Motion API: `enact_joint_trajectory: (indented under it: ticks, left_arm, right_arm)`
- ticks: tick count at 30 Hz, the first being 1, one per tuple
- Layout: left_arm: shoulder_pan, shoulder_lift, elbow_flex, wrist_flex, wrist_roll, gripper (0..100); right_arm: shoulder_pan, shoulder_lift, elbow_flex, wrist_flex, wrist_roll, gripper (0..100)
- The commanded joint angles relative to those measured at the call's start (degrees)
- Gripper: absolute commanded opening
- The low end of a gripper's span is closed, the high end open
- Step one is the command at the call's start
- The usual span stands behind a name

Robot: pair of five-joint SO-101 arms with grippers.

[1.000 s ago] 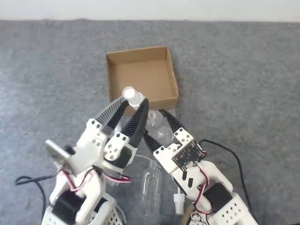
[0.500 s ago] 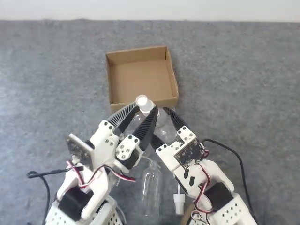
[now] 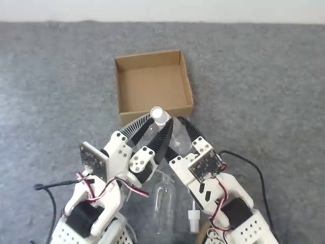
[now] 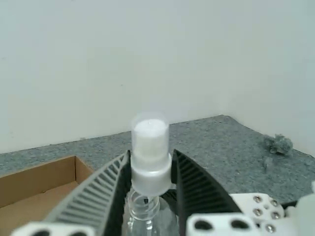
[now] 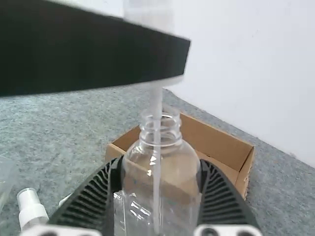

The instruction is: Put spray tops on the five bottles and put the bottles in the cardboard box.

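Left hand (image 4: pixel 150 169), right hand (image 5: pixel 158 173): both closed.

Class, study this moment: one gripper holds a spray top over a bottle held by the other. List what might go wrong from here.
1. The spray top's thin tube is inside the bottle's neck, but the top, shut in the left gripper, may land tilted and jam.
2. The right gripper clamps the smooth bottle's body; a downward push could make it slip.
3. Both grippers crowd beside the cardboard box's near wall and might bump it.
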Motion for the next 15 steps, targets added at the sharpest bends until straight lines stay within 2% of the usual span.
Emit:
enact_joint_trajectory:
  ticks: [1,4,15]
  left_arm:
    - [0.26,-0.09,-0.04,0.79,-0.44,16]
    - [0.26,-0.09,-0.04,0.88,-0.44,19]
    - [0.18,-0.44,-2.07,3.34,-0.44,19]
  right_arm:
    - [0.66,-1.01,1.23,-0.13,0.44,0.7]
    - [0.66,-1.01,1.23,-0.04,0.44,0.7]
    - [1.54,-1.01,1.23,1.27,0.26,0.7]
